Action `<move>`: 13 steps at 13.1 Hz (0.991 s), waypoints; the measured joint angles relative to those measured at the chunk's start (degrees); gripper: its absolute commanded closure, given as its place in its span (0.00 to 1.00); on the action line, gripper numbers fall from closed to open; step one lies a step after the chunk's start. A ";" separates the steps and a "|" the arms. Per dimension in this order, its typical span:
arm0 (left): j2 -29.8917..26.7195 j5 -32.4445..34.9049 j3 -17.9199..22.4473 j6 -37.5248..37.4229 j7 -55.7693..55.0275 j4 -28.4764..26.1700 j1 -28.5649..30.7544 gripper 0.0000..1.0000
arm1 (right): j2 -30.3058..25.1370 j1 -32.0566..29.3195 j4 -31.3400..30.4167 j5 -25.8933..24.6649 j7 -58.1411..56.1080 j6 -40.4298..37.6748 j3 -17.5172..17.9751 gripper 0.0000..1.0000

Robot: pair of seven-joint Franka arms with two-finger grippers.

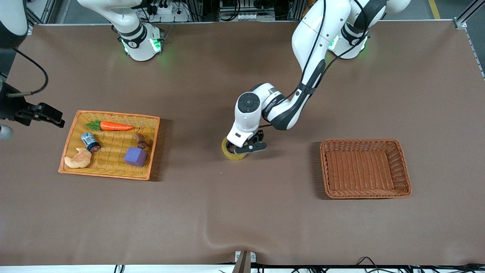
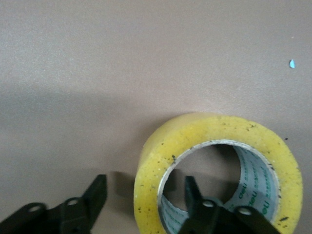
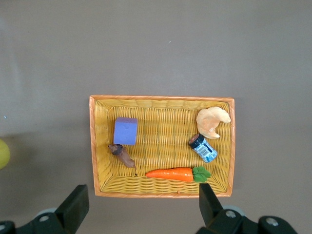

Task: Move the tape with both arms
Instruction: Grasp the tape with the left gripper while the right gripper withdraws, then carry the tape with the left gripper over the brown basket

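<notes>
The yellow tape [image 1: 232, 154] lies flat on the brown table near the middle. My left gripper [image 1: 247, 148] is down on it and open. In the left wrist view the tape [image 2: 156, 161] shows its grey core, and the gripper [image 2: 145, 196] straddles the ring's wall: one finger [image 2: 95, 197] outside, the other inside the hole, neither pressing the wall. My right gripper [image 1: 51, 116] waits, open and empty, in the air by the yellow tray's edge at the right arm's end of the table. It is also open in the right wrist view [image 3: 142, 204], where the tape [image 3: 2, 153] barely shows.
A yellow wicker tray [image 1: 72, 131] holds a carrot [image 1: 115, 126], a blue-labelled can [image 1: 90, 141], a croissant [image 1: 78, 159], a purple cube [image 1: 135, 156] and a brown piece [image 1: 141, 141]. An empty brown wicker basket [image 1: 326, 167] stands toward the left arm's end.
</notes>
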 measured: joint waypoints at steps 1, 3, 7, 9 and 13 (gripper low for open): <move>0.02 1.14 0.00 -0.27 0.00 0.00 0.00 1.00 | 0.64 -0.01 0.36 0.00 0.00 0.04 0.00 0.00; 0.03 1.92 0.00 -0.40 0.00 0.02 -0.03 1.00 | 1.01 -0.05 0.76 0.00 -0.02 -0.06 -0.01 0.00; -0.22 2.03 0.14 -3.58 0.00 0.99 -0.04 1.00 | 0.97 -0.05 1.75 0.00 -0.11 -0.36 -0.01 0.00; -1.32 2.03 0.29 -5.74 -0.24 1.84 0.04 1.00 | 0.92 -0.05 1.96 0.00 -0.14 -0.45 -0.02 0.00; -6.76 2.03 0.75 -8.99 -0.53 2.56 2.60 1.00 | 0.88 -0.04 2.20 -0.02 -0.32 -0.44 0.21 0.00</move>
